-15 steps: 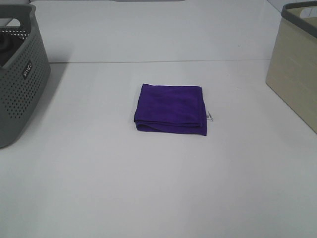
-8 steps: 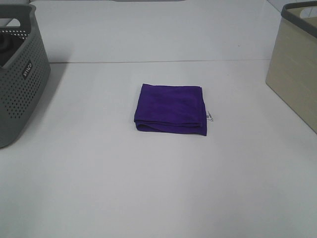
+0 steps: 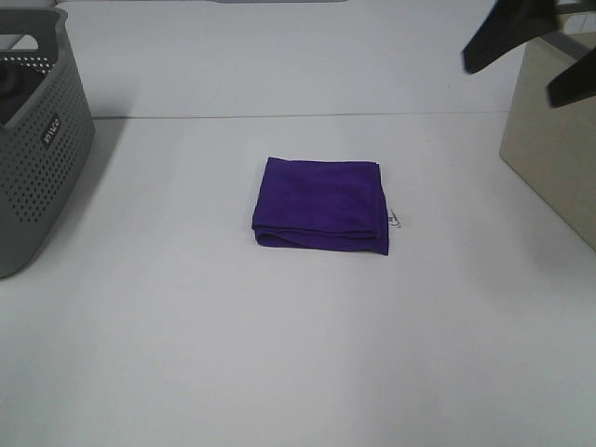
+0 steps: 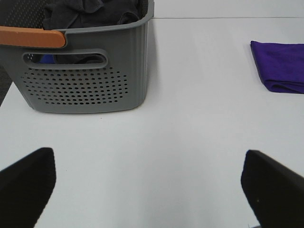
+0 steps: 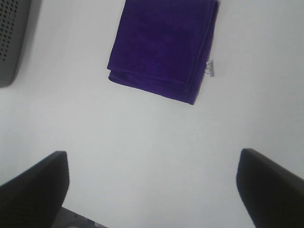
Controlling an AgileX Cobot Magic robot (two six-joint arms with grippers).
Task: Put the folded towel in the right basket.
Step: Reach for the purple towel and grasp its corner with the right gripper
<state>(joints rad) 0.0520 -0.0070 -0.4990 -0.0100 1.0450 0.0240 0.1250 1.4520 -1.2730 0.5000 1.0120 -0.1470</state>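
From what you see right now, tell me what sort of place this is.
Probably a lab bench set up for laundry sorting: a white tabletop, a folded purple cloth towel at its middle, a grey perforated plastic basket holding dark clothes on the left and a beige basket on the right.

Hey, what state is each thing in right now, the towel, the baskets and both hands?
Purple towel: folded, lying flat on the table.
Grey basket: upright, dark clothes inside.
Beige basket: upright, contents hidden.
Left hand: open, empty.
Right hand: open, empty.
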